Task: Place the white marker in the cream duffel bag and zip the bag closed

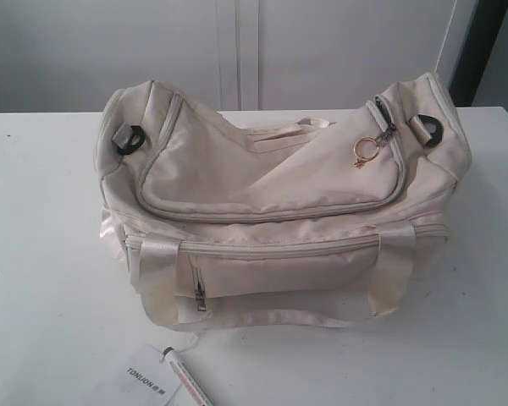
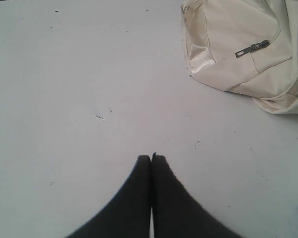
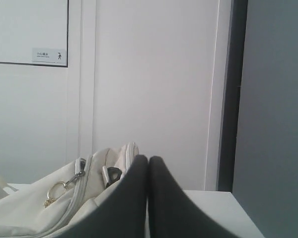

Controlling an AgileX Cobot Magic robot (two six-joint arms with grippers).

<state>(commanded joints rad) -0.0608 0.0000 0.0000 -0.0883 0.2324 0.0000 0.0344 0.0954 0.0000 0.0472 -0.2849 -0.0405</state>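
The cream duffel bag lies in the middle of the white table, its top flap down and its gold ring zipper pull at the right end. The white marker lies on the table in front of the bag, at the lower edge of the exterior view, dark end toward the bag. My left gripper is shut and empty above bare table, with a corner of the bag ahead of it. My right gripper is shut and empty up in front of the table, well back from the bag. Neither gripper shows in the exterior view.
A flat white paper tag printed "TONLION" lies under and beside the marker. The front pocket's zip pull hangs at the bag's front left. White cabinet doors stand behind the table, whose right edge shows in the right wrist view.
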